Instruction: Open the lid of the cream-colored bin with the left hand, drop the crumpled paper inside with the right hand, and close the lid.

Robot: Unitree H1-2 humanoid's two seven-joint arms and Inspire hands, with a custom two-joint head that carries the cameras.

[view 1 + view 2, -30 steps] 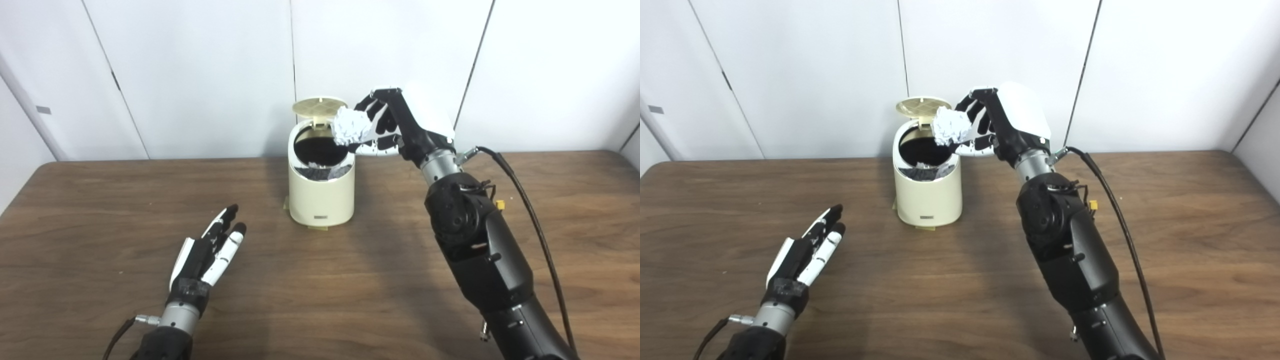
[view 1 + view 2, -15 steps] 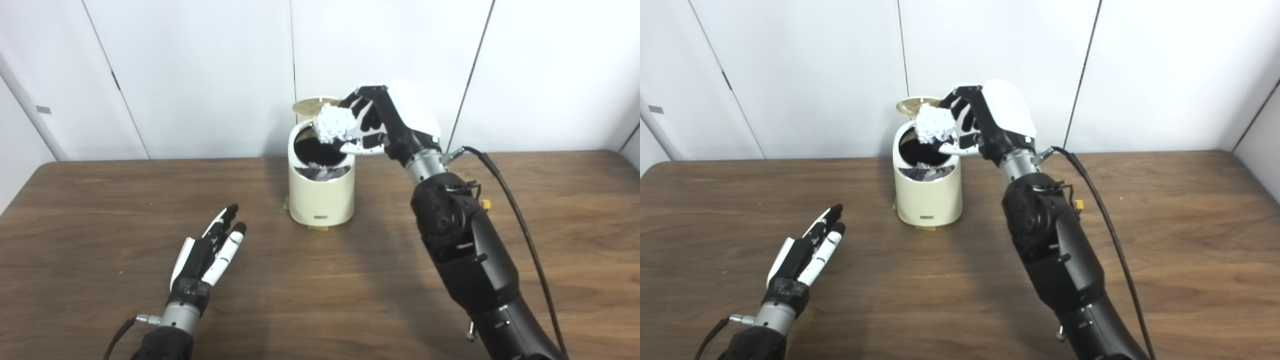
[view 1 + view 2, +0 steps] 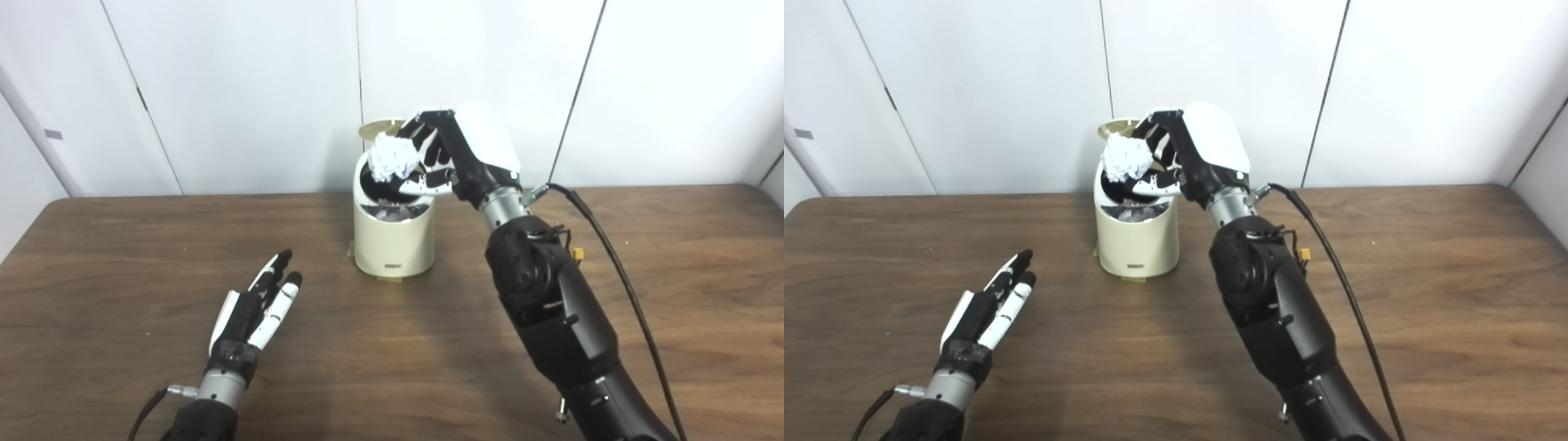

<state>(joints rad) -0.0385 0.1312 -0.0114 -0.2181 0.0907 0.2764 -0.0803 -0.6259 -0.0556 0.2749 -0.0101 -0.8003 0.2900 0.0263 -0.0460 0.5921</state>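
The bin (image 3: 394, 236) is cream with a dark inside, and the crumpled paper (image 3: 393, 162) above it is white. Both the left hand (image 3: 257, 306) and right hand (image 3: 456, 153) are black and white, over a dark brown wood-grain desk (image 3: 122, 257).

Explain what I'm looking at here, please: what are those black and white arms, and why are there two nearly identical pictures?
These are the two arms of a human-shaped robot, seen through two cameras side by side in its head, which is why the pictures nearly match. Each arm ends in a robot hand with fingers and a thumb. On the brown table stands a small cream-colored bin with its lid flipped up at the back. The right robot hand holds a white ball of crumpled paper directly over the bin's opening; its reflection shows in the bin's shiny rim. The left robot hand is held open above the table, fingers straight, holding nothing, well short of the bin. A black cable runs along the right arm.
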